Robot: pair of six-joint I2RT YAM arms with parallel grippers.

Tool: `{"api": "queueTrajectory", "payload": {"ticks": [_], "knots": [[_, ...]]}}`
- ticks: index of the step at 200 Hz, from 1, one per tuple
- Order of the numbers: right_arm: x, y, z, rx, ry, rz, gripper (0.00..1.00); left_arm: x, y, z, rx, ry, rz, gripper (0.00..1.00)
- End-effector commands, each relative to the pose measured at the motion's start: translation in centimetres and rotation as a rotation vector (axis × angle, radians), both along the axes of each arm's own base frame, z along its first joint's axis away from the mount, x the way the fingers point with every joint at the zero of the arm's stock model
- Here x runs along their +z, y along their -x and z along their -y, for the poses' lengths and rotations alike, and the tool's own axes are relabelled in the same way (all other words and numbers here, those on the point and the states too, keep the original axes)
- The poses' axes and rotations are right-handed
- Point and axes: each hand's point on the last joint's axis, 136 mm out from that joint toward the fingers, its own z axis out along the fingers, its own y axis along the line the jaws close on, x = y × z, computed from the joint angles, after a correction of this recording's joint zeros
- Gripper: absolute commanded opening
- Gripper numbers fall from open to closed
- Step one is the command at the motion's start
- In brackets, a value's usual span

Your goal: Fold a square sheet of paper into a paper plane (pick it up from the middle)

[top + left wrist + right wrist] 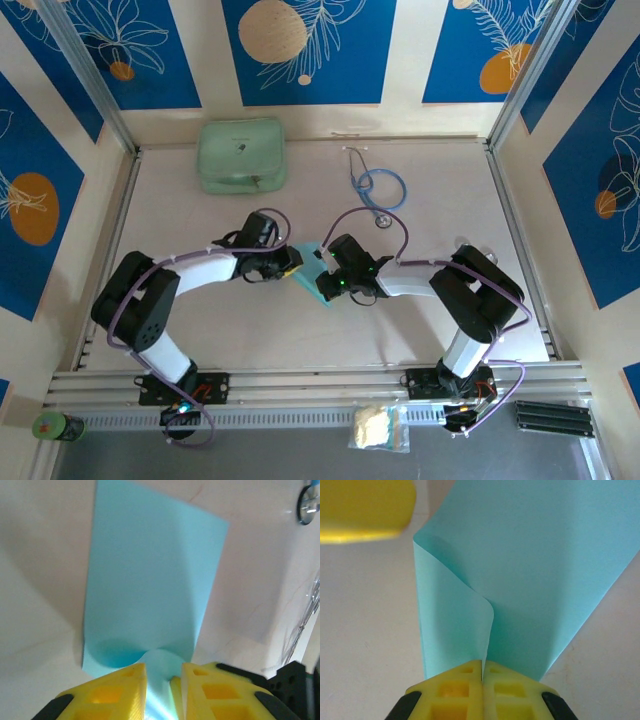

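The light-blue square sheet of paper [312, 262] lies mid-table between both grippers, one part lifted off the tabletop. My right gripper [326, 285] is shut on it; in the right wrist view a raised, curled fold of the sheet [545, 555] runs into the closed yellow jaws of the right gripper [483, 664]. My left gripper [292, 262] meets the sheet from the left. In the left wrist view its jaws stand a little apart at the left gripper [164, 667], with a bulge of the paper [150, 580] in the gap, not pinched.
A mint-green case [241, 155] sits at the back left. A blue-tubed stethoscope [375, 190] lies at the back centre, its chest piece [310, 505] close beyond the sheet. A small packet [378, 428] and a green can [55, 427] rest on the near rail.
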Motion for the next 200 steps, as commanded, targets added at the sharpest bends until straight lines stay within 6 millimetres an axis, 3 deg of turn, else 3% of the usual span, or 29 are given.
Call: {"api": "queueTrajectory", "payload": {"ticks": [1, 102, 200], "knots": [[-0.8, 0.5, 0.2, 0.002, 0.022, -0.049, 0.00, 2.1, -0.1, 2.0, 0.043, 0.115, 0.035, 0.23], [-0.9, 0.4, 0.2, 0.001, 0.030, -0.054, 0.00, -1.6, 1.4, 3.3, 0.002, 0.104, -0.066, 0.14], [-1.2, 0.4, 0.2, 0.005, 0.042, -0.060, 0.01, -2.9, 2.0, 2.8, -0.016, 0.068, -0.091, 0.13]]}}
